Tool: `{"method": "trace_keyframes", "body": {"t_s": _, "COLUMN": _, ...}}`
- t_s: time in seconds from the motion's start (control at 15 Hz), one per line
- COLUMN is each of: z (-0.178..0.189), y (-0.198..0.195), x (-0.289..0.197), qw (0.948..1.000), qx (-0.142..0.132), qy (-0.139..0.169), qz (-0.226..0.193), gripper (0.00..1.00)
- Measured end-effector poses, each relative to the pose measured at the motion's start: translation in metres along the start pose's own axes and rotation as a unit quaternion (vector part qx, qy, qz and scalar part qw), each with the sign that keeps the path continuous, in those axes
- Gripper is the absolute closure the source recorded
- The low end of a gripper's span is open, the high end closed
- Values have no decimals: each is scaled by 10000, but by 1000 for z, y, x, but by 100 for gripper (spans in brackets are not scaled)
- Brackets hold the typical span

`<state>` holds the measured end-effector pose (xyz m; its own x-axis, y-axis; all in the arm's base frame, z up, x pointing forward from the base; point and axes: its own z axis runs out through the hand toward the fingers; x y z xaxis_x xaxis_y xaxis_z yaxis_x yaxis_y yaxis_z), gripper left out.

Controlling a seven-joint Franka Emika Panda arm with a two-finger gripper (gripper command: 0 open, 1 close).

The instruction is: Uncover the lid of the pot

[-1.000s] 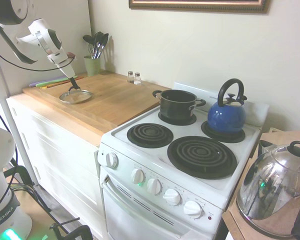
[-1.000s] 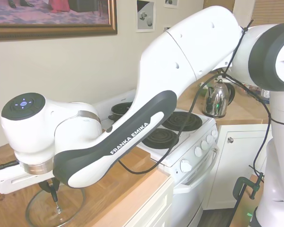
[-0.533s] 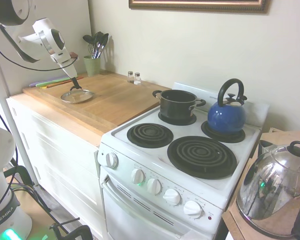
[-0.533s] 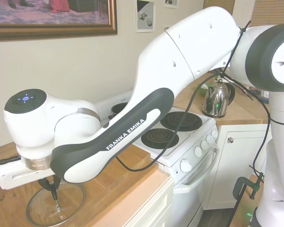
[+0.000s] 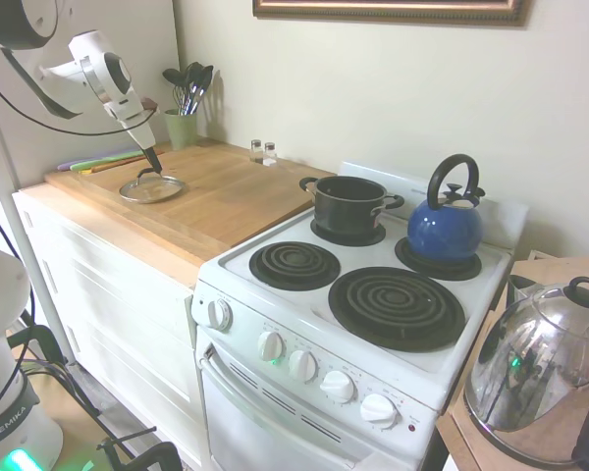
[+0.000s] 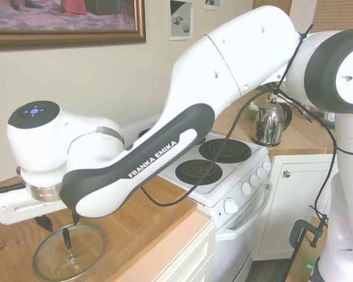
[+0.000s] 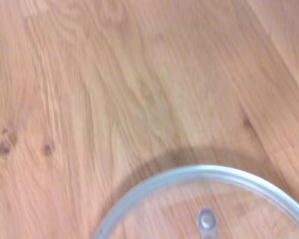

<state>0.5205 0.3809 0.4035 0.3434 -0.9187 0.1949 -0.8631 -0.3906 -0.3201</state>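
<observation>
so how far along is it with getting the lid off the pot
Essentially done. The pot stands open on the stove's back burner, and the lid lies flat on the wooden counter, apart from it. The gripper hangs just above the lid's knob, its jaws open and holding nothing. All that looks left is for the arm to pull clear.

Clear glass lid (image 5: pixel 151 187) with bright metal rim, on a matt, grained wooden countertop (image 5: pixel 226 201). Black matt pot (image 5: pixel 348 204), glossy blue enamel kettle (image 5: pixel 445 232), mirror-polished steel kettle (image 5: pixel 540 373), smooth white enamelled stove (image 5: pixel 304 324).
</observation>
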Motion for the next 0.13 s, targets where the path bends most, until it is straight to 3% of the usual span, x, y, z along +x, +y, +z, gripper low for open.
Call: {"method": "trace_keyframes", "body": {"t_s": 0.13, "z": -23, "y": -3, "x": 9, "qw": 9984, "qx": 178, "qy": -528, "qz": 38, "gripper": 0}}
